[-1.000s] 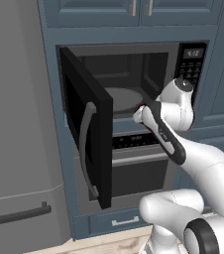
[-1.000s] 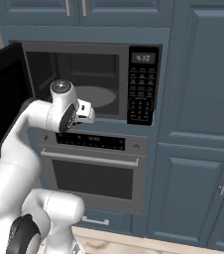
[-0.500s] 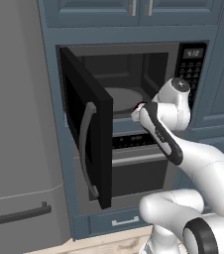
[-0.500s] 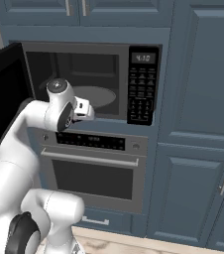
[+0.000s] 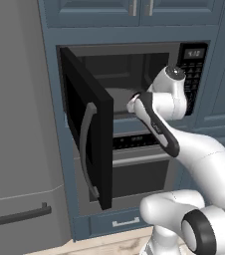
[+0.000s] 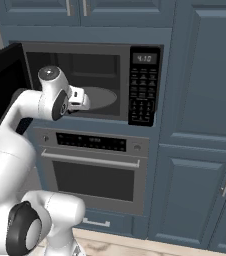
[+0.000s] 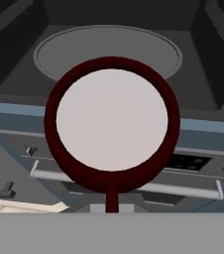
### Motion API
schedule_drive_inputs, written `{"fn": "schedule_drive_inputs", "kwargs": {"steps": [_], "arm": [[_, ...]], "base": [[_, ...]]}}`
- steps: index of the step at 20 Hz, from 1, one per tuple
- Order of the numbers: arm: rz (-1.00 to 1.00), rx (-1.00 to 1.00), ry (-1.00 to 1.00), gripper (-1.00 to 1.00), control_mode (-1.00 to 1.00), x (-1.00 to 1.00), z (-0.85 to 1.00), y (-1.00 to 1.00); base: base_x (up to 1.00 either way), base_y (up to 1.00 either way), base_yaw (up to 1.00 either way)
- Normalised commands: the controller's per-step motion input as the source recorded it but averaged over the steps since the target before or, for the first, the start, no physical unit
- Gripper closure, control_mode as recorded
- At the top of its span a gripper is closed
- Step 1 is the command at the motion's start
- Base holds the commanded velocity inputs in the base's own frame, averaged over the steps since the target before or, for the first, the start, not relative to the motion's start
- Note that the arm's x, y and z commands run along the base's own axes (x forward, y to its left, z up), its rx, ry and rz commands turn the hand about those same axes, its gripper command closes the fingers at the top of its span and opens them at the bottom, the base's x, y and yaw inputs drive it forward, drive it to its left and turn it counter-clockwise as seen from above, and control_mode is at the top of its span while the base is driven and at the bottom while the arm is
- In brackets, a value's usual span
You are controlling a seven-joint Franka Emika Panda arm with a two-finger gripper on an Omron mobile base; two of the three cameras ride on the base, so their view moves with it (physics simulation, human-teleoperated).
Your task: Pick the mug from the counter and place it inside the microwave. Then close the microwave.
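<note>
Now the mug (image 7: 111,126) is held in front of the open microwave (image 6: 97,82), at the mouth of its cavity. In the hand view we look straight down into the mug: a dark red rim around a white inside, and its thin red handle runs to the bottom of the picture, where the fingers are. The fingertips show on each side of the handle, they are closed tight, and the mug hangs on them in the air, so they are pinching it at the handle side. Behind the mug lies the round grey turntable (image 7: 59,49) on the floor of the microwave, and the mug is not yet above it fully.

From the right base view the hand (image 6: 77,98) points into the cavity at the level of the turntable. The microwave door (image 5: 87,129) stands swung out to the left, its curved grey handle (image 5: 84,149) toward the camera. Below the microwave is the oven (image 6: 95,170) with a horizontal bar handle. The keypad (image 6: 143,90) with its display sits at the right of the cavity.
</note>
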Motion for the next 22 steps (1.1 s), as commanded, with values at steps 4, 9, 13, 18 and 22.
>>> {"fn": "schedule_drive_inputs", "kwargs": {"steps": [4,9,13,18,22], "arm": [[0.00,0.00,0.05,1.00,-1.00,0.17,0.12,0.12],[0.00,0.00,0.07,1.00,-1.00,0.25,-0.04,0.23],[0.00,0.00,0.03,1.00,-1.00,0.30,-0.14,0.23],[0.00,0.00,0.00,1.00,-1.00,0.23,-0.07,0.16],[0.00,0.00,0.00,1.00,-1.00,0.24,-0.07,0.10]], "base": [[0.00,0.00,0.00],[0.00,0.00,0.00],[0.00,0.00,0.00],[0.00,0.00,0.00],[0.00,0.00,0.00]]}}
